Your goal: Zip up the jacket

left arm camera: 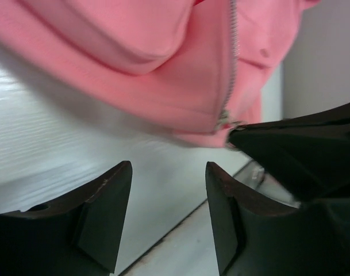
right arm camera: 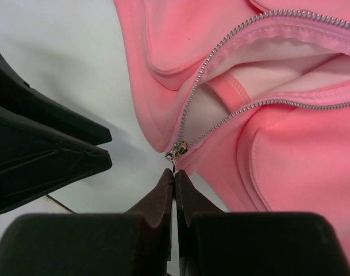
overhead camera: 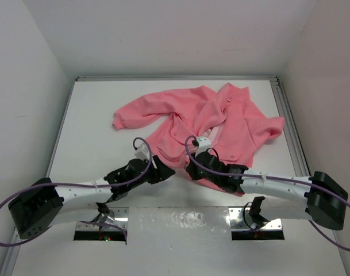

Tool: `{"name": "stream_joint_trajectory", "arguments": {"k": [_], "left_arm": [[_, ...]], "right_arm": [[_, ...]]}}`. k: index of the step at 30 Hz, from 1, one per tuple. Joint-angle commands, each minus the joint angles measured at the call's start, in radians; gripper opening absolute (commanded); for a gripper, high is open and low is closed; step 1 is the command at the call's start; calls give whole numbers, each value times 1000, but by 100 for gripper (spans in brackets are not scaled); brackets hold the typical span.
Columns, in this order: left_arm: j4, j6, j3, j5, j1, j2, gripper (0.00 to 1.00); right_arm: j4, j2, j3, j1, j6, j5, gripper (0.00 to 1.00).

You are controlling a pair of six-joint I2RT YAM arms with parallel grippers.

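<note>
Right wrist view is showing the right gripper (right arm camera: 175, 175), jaws squeezing together, seemingly on the zipper pull (right arm camera: 177, 152) at their tips. The left gripper (left arm camera: 169, 168) is waiting, jaws apart and empty. Just past both, the jacket (right arm camera: 278, 161) is lying unzipped. Next, I think, is holding the hem (left arm camera: 192, 137) down and pulling up.

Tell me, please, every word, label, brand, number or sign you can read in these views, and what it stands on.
There is no readable text, label, brand, number or sign in any view.
The jacket, its zipper pull, the left gripper, the right gripper and the table show no markings.
</note>
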Motion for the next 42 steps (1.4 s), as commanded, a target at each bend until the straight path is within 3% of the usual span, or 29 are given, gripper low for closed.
{"name": "stream_joint_trajectory", "arguments": {"k": [1,7,22,28,42], "left_arm": [[254,-69,-3,48,-12,48,52],[438,-112,-20,102,-21,169,54],[521,-136,68,89,-21,338,54],[592,-164,65,83,-21,386,46],[700,-216,57,-1,-43,453,41]], "right_arm": [[-10,-40,-11,6,15,21,0],[-5,-45,-25,6,27,1,0],[18,-80,-60,6,33,-34,0],[20,-88,-72,6,35,-49,0],[73,-103,-94,4,50,-74,0]]}}
